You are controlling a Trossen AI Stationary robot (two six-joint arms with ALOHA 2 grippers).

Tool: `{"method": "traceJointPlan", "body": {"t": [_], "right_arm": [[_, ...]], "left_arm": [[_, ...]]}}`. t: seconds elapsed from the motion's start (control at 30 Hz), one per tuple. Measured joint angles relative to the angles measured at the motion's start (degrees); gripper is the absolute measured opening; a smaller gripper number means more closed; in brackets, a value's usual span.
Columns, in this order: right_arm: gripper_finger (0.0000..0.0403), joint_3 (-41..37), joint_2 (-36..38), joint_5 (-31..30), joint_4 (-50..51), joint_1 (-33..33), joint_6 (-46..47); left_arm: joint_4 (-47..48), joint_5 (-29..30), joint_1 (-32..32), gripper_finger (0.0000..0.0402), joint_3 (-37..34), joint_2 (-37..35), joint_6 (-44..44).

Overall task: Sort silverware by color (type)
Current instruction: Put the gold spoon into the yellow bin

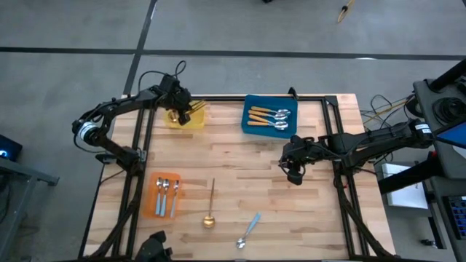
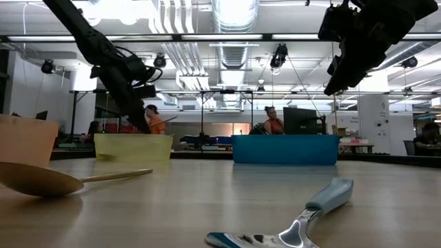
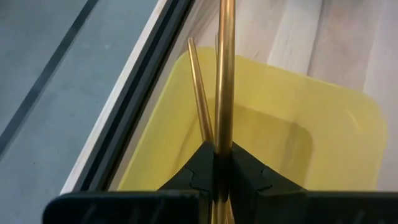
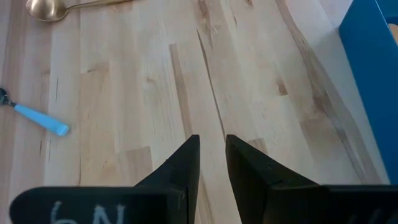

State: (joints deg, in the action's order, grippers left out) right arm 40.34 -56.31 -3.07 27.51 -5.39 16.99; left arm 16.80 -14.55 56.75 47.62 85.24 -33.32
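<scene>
Pale wood table (image 1: 240,182), grey floor around; left gripper (image 1: 180,103) clenched on gold spoon (image 3: 224,74) over yellow tray (image 1: 195,121); right gripper (image 1: 294,172) slightly parted, holding nothing.

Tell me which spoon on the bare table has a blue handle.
The blue-handled spoon nearest the table's front edge; the other loose one, the gold spoon beside it, is gold all over.
</scene>
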Motion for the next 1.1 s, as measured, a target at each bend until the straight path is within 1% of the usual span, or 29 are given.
{"method": "traceJointPlan", "body": {"t": [0.7,1.1], "right_arm": [[0.0068,0.00,0.00,0.00,-1.49,0.00,-0.02],[0.0068,0.00,0.00,0.02,-1.77,0.01,-0.02]], "left_arm": [[-1.80,-0.02,0.00,0.0009,-3.54,-0.01,0.48],[-1.80,-0.02,0.00,0.0012,-3.66,-0.03,3.95]]}}
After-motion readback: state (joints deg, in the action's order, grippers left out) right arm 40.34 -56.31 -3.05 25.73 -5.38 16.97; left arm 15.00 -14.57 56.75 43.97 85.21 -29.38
